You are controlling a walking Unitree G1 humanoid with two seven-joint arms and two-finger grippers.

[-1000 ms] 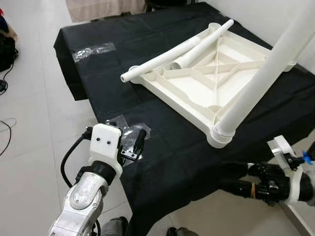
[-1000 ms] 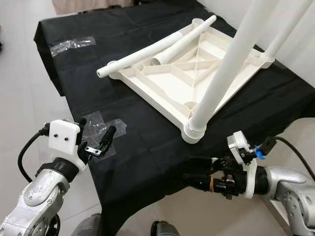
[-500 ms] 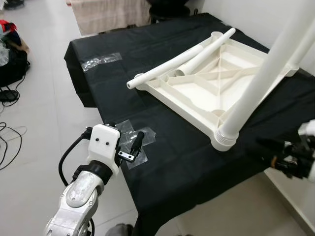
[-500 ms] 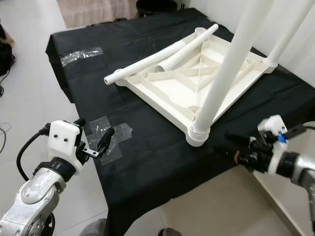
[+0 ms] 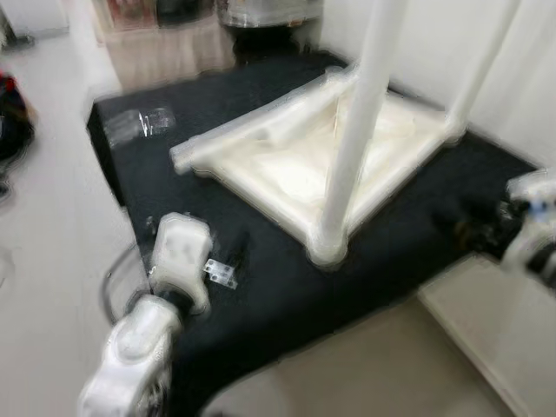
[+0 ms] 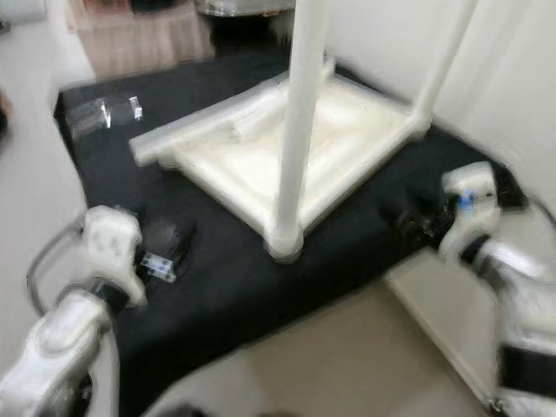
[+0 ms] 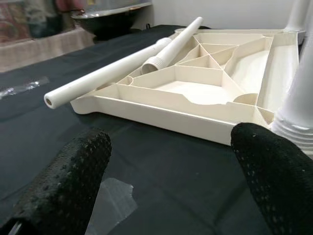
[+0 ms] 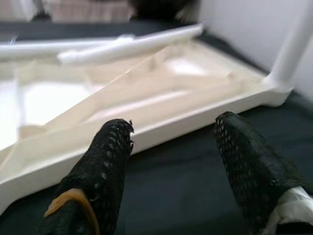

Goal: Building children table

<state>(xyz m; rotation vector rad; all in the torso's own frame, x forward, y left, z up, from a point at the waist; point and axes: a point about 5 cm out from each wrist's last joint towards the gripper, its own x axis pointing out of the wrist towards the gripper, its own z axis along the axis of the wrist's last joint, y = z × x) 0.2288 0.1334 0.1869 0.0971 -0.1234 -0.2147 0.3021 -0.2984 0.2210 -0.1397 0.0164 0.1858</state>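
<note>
Tabletop: the white plastic children's tabletop [image 5: 287, 165] lies upside down, ribs up, on the black cloth [image 5: 269, 287] over the work surface, towards the far right.
Fitted legs: one white leg [image 5: 360, 113] stands upright in the near corner socket; a second leg [image 6: 445, 61] stands in the right-hand corner by the wall.
Loose legs: two more tubes [image 7: 122, 66] lie across the far left side of the upturned tabletop, one with its open end jutting past the edge, the other with its threaded end resting among the ribs.
Step in hand: judging by two legs up and two lying, the build looks about half done, and the fetching of the third leg has not yet begun.
Left gripper: the left gripper [image 7: 171, 161] hovers over the cloth at the near left, fingers spread wide and empty, pointed at the tabletop.
Right gripper: the right gripper [image 8: 171, 147] hangs low at the near right edge, its fingers parted and holding nothing, facing the tabletop's side rim.
Next move: one gripper likely needs to reach over the rim, close on a loose tube, and bring its threaded end to an empty corner socket.
In the way: nothing sits between the left gripper and the loose tubes; the near standing leg is to the right of that path.
Other things: clear plastic wrapping [image 5: 143, 122] at the far left of the cloth; a piece of clear tape [image 7: 110, 196] just under the left gripper.
Caveat: the head views are blurred, so the empty sockets' exact places are hard to make out.
</note>
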